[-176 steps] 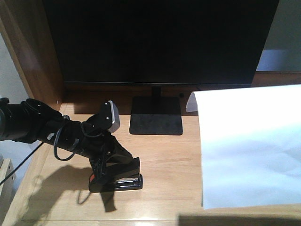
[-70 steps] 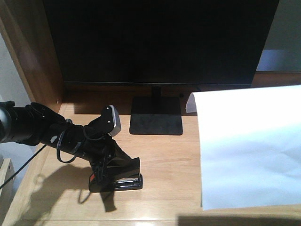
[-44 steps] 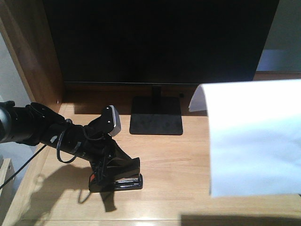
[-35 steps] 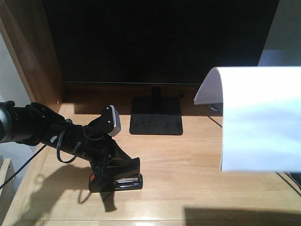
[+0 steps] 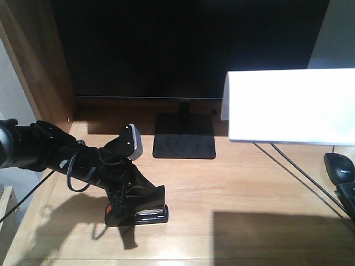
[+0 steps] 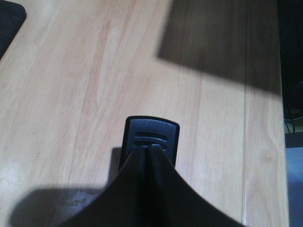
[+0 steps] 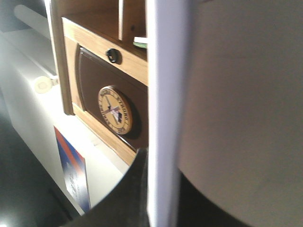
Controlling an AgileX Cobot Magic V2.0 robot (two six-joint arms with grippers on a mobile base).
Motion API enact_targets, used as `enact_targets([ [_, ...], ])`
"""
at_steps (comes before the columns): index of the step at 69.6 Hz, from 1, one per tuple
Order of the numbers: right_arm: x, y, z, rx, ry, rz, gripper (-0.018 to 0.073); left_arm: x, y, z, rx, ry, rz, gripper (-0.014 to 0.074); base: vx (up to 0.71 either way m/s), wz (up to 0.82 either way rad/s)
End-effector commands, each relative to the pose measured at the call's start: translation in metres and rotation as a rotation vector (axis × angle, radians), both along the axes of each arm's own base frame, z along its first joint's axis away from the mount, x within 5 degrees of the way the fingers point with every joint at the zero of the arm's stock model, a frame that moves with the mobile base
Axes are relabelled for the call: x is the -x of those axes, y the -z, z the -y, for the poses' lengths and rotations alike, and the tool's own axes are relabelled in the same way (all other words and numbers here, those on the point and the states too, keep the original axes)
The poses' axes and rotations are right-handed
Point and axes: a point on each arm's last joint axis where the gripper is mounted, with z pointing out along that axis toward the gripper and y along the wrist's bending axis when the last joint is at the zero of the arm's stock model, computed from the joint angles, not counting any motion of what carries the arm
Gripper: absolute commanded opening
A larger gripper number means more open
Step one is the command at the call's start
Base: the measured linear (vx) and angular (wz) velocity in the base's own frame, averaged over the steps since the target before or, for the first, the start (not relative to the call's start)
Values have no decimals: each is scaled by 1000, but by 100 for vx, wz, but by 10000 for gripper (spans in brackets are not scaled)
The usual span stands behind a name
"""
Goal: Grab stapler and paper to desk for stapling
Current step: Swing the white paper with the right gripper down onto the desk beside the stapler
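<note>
White paper (image 5: pixel 288 105) hangs over the desk's (image 5: pixel 222 183) right rear, pinched by your right gripper (image 7: pixel 160 208); left gripper (image 5: pixel 128 200) clamps the stapler (image 5: pixel 151 214) front-left. Lower it carelessly and the limp sheet may buckle or slip.

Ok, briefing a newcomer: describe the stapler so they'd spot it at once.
Find the black monitor on the wooden desk. Front-left of its stand, the left gripper pinches the stapler: small, black, with an orange-red patch and silver channel, unlike the black mouse.

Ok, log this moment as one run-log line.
left jaws: shut on small black stapler resting on light wood desk | right jaws: gripping large white paper sheet above desk | stapling: not begun
</note>
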Motion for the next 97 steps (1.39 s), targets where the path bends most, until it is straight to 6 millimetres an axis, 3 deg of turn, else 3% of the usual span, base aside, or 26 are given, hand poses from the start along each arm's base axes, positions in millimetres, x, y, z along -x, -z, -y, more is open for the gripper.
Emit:
enact_targets([
  [1,-13,-5,-1,-12,-22,69,-2,-2,-23,5,63,-12,36,-6,0,0],
  [24,-77,3,-19,143,-172,-32,-3,-2,-23,5,63,-12,36,-6,0,0],
  [39,-105,14,-26,165,-258,-123,-3,-2,-23,5,63,-12,36,-6,0,0],
  [50,-122,26,-23,300,-346,-192,-3,-2,-23,5,63,-12,36,-6,0,0],
  [70,-130,25,9,510,-470,-357,-3,-2,-23,5,63,-11,36,-6,0,0],
  [82,-124,39,6,685,-596,-463,-3,-2,-23,5,63,-11,36,-6,0,0],
  [97,-120,57,5,773,-692,-560,-3,-2,-23,5,63,-11,36,-6,0,0],
])
